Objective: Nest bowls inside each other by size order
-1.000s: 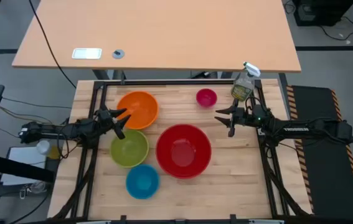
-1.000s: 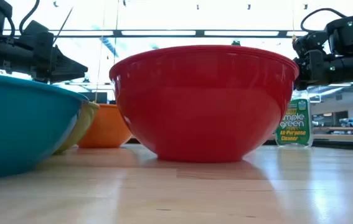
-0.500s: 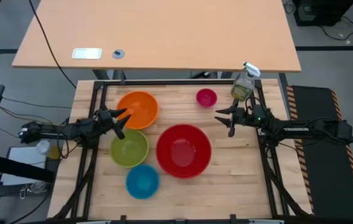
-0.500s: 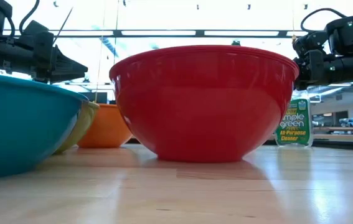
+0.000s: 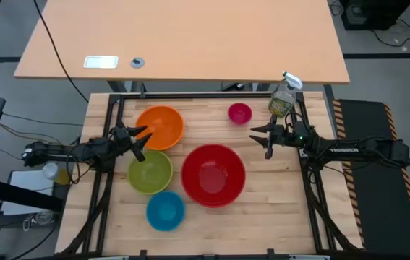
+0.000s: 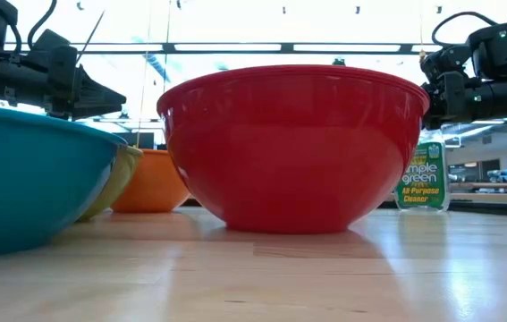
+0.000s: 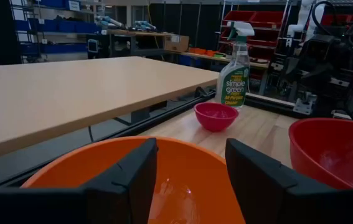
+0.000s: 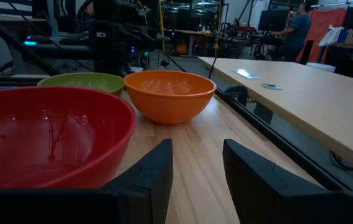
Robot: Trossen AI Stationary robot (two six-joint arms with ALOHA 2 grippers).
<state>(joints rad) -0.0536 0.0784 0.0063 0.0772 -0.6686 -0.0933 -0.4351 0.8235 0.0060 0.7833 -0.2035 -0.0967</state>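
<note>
Left tool (image 5: 141,141): hovered over the near rim of the orange bowl (image 5: 160,126), fingers spread, nothing between them. Left wrist view confirmed it: both dark fingers (image 7: 129,180) parted, orange bowl (image 7: 164,180) directly below and ahead of them. Lime green bowl (image 5: 150,172) sat just beside that tool, on its other side from the orange one. Blue bowl (image 5: 165,210) lay farther out, past the green, toward the front edge of the tabletop (image 5: 277,202).

Right tool (image 5: 261,137): held off the tabletop, fingers also parted and empty. Red bowl (image 5: 213,175) near it, just ahead and to one side; right wrist view showed the red bowl (image 8: 45,134) close in, the orange bowl (image 8: 170,94) beyond it and the lime green bowl (image 8: 86,81) farther back. Magenta pink bowl (image 5: 239,113) stood near that tool toward the back of the tabletop, apart from the others. Spray bottle (image 5: 283,97) upright behind the right tool at the back corner.

All five bowls seen separate and upright, none nested. Red bowl (image 6: 293,143) filled the low view, blue bowl (image 6: 29,174) at its edge, spray bottle (image 6: 421,183) behind.
</note>
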